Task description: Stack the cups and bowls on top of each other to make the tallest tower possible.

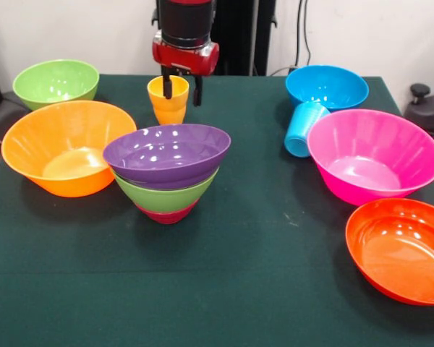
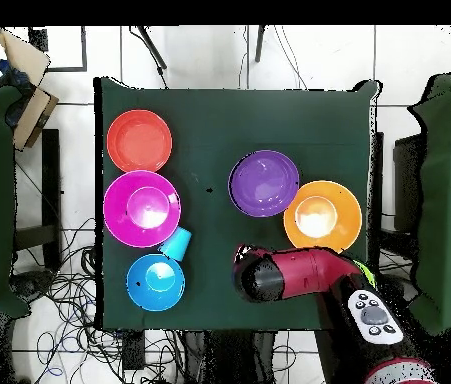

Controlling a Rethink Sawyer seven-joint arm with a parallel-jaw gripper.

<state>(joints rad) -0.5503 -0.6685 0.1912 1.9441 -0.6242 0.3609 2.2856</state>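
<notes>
Only frontally: gripper (image 1: 182, 90) astride yellow-orange cup (image 1: 168, 100) rim.

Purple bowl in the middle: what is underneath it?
The purple bowl sits nested in a green bowl, which sits in a small crimson bowl. Only their outer walls show; their insides are covered. From overhead, purple hides both.

Front view: upright cup (image 1: 168, 100) directly beneath the tool (image 1: 181, 87), three-bowl stack (image 1: 166, 170) before it, two bowls (image 1: 66, 144) to its left, tipped cup (image 1: 304, 128) among three bowls (image 1: 373, 155) to its right.
</notes>
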